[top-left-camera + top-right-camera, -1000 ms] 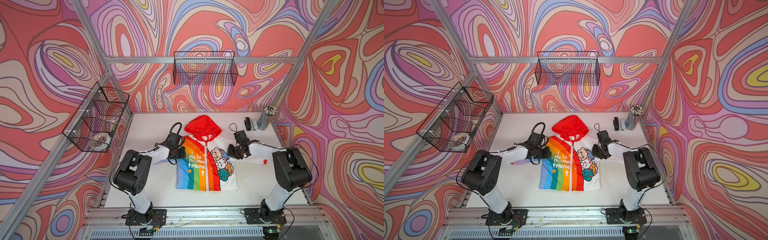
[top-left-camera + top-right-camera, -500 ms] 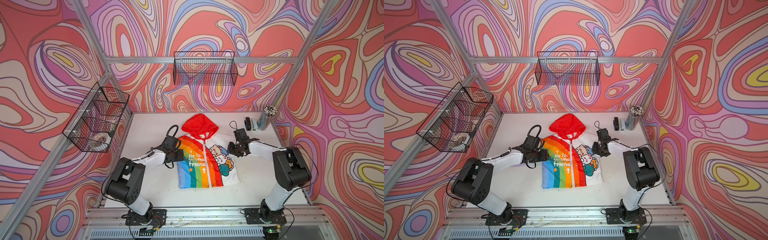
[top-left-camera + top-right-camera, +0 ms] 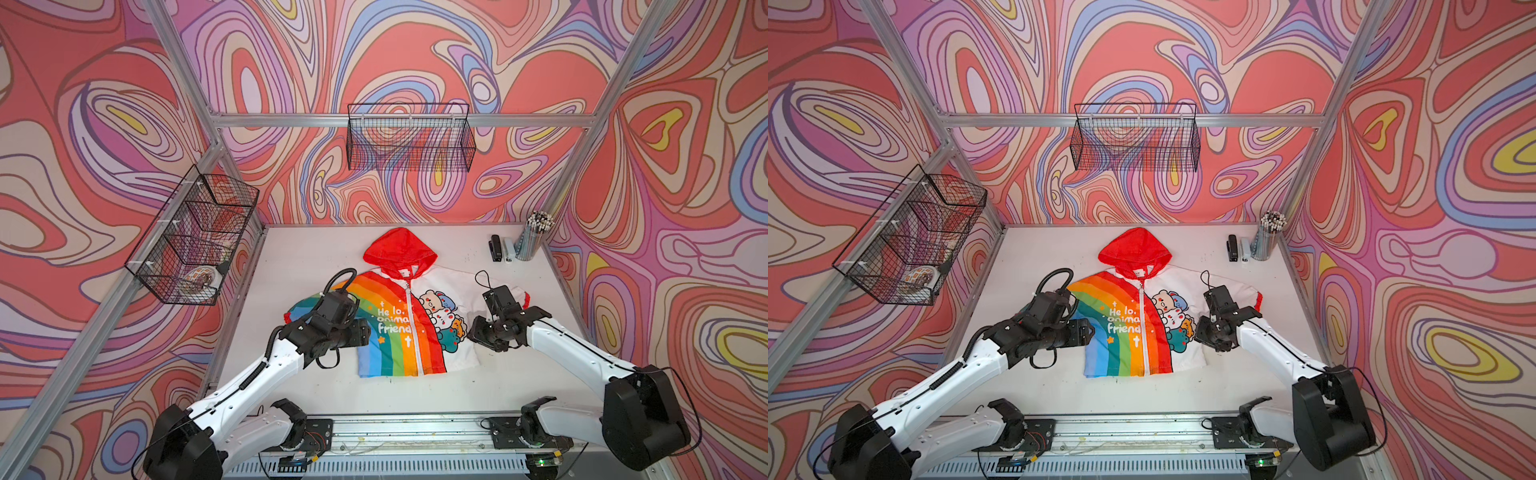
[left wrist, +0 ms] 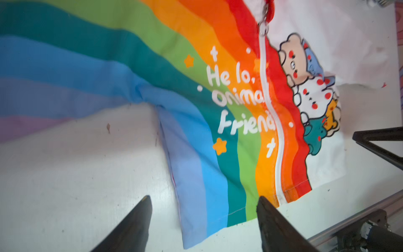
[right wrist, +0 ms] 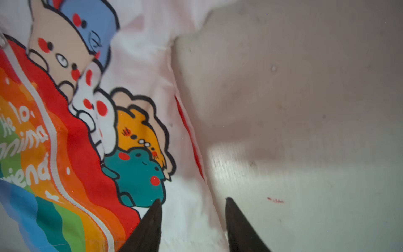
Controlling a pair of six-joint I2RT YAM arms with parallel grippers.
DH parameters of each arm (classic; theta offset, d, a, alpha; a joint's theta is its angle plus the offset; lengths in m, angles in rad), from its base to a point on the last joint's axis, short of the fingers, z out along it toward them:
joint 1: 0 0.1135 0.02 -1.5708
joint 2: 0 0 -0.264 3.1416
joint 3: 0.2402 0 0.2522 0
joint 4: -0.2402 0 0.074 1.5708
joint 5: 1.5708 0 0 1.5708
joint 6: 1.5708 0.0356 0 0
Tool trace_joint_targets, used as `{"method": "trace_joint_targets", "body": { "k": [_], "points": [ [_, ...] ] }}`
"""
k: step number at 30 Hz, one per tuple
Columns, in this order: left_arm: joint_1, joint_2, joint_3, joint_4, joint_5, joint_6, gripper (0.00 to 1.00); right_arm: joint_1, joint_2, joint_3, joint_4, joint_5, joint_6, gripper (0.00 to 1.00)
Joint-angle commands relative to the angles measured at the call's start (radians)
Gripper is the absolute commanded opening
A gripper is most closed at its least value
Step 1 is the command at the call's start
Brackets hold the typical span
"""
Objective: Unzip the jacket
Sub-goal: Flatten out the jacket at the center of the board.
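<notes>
In the last second I've let go on both sides. My left hand (image 4: 202, 198) now stands wide and empty beside the rainbow half's lower edge, no longer up at the shoulder. The jacket (image 3: 399, 328) lies flat, front up, mid-table (image 3: 299, 257), with its hood away from me and its sleeves spread further out than before. Its zipper (image 3: 413, 328) is closed full length, with the pull (image 4: 263, 26) at the collar. My right hand (image 5: 193, 199) has parted to a moderate gap and holds nothing, over the white half's side edge. The spreading doesn't look done, so I judge the lower side edges come next.
</notes>
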Motion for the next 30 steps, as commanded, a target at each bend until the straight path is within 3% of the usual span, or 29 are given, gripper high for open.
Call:
{"method": "trace_joint_targets", "body": {
  "k": [1,6,18,23,30],
  "points": [
    [-0.042,-0.015,-0.062,-0.055,0.001,-0.122,0.8,0.021,-0.01,-0.009,-0.062,-0.021,0.029,0.53],
    [-0.085,0.012,-0.112,0.028,0.018,-0.175,0.84,0.044,0.02,-0.028,-0.04,-0.05,0.026,0.51],
    [-0.139,0.148,-0.16,0.111,0.004,-0.225,0.74,0.097,0.105,-0.047,-0.009,-0.017,0.033,0.46],
    [-0.138,0.179,-0.163,0.117,-0.019,-0.232,0.54,0.113,0.129,-0.053,0.013,-0.017,0.046,0.4],
    [-0.139,0.109,-0.153,0.029,-0.073,-0.246,0.07,0.151,0.085,-0.042,-0.036,0.031,0.088,0.12]
  ]
}}
